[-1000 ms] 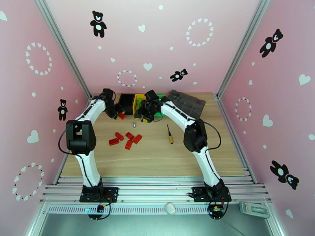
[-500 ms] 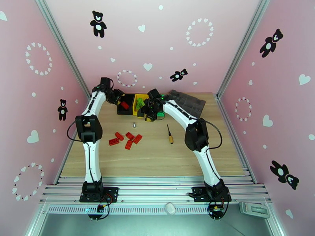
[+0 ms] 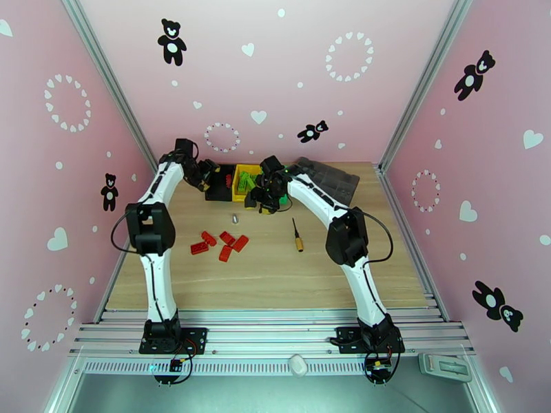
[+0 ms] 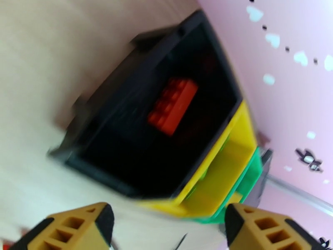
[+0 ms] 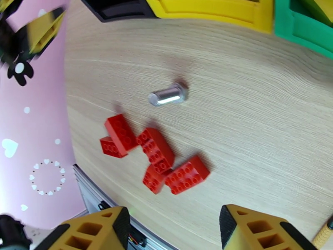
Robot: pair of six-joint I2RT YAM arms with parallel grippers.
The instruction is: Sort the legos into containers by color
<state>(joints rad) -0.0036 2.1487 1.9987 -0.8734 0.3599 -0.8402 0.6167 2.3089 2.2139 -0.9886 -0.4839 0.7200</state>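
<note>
Top cam first: the left end effector point(image 3: 206, 175) is at the far side of the table point(image 3: 275, 283), right by the black bin point(image 3: 224, 192). The right end effector point(image 3: 265, 198) sits just in front of the yellow bin point(image 3: 241, 175) and green bin point(image 3: 282, 199). The bins stand in a row touching each other, black, yellow, green from left to right. Five loose red bricks point(image 3: 220, 244) are bunched on the bare wood nearer the arms, with a little grey metal piece point(image 3: 234, 218) between them and the bins. There's an orange-handled screwdriver point(image 3: 297, 237) off to their right and a dark grey tray point(image 3: 334, 180) at the far right. The left wrist cam is pretty blurry, but the left end effector point(image 4: 168, 223) is spread wide with nothing between its fingers point(image 4: 75, 230). It looks into the black bin point(image 4: 104, 171), where one red brick point(image 4: 172, 106) lies on the bottom; the yellow bin point(image 4: 233, 157) and green bin point(image 4: 248, 182) are beside it. On the right wrist cam, the right end effector point(image 5: 175, 226) is open too and holds nothing. It looks toward the red bricks point(image 5: 156, 159), with the metal piece point(image 5: 167, 96) standing upright just past them.
</note>
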